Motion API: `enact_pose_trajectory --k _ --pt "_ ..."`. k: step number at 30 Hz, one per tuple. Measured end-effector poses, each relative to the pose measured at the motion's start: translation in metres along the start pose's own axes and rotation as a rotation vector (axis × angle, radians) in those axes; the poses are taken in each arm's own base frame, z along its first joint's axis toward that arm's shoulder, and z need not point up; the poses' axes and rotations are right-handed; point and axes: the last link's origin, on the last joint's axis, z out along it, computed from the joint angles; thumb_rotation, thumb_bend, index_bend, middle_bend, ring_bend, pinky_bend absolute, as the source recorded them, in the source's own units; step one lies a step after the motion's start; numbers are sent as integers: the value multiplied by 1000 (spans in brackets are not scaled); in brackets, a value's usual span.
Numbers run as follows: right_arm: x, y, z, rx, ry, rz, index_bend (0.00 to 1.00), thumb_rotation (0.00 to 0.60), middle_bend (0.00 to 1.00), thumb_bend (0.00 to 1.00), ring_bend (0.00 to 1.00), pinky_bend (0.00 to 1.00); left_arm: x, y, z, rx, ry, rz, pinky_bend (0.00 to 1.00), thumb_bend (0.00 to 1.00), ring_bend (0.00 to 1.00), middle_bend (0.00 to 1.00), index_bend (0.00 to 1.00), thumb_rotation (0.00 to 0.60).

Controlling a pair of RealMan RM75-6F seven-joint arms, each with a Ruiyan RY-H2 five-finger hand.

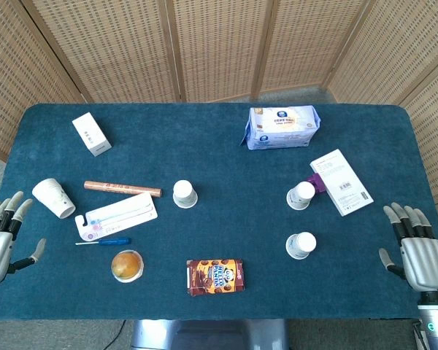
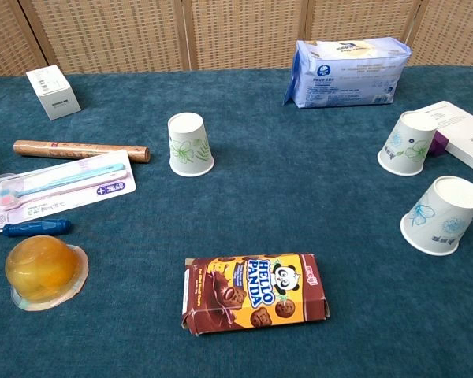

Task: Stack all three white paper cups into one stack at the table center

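Both my hands hover above the table's near corners, holding nothing, fingers spread: left hand [image 1: 1, 237], right hand [image 1: 422, 251]. Landmark: the Hello Panda box [image 1: 214, 276] at near centre. Three upside-down white cups stand apart: the centre cup [image 1: 184, 194] just beyond the box and slightly left of it; the near right cup [image 1: 300, 245] level with the box on its right; the far right cup [image 1: 300, 195] beyond that one, touching or just beside a purple thing. A fourth cup lies tipped far left [image 1: 52, 197]. I judge the right hand nearer the two right cups; the near right cup sits inward and slightly ahead of it, axis upright, so a side grasp suits.
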Motion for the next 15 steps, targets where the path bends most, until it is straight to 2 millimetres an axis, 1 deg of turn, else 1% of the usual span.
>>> enact_pose_trajectory --k 6,15 --pt "-3 -3 1 12 -16 6 0 600 0 393 0 112 -1 -1 0 0 -4 -2 70 445 0 0 0 286" --pt "-3 -10 4 57 -19 51 0 600 0 392 0 121 6 2 -2 -21 10 -5 75 444 0 0 0 284"
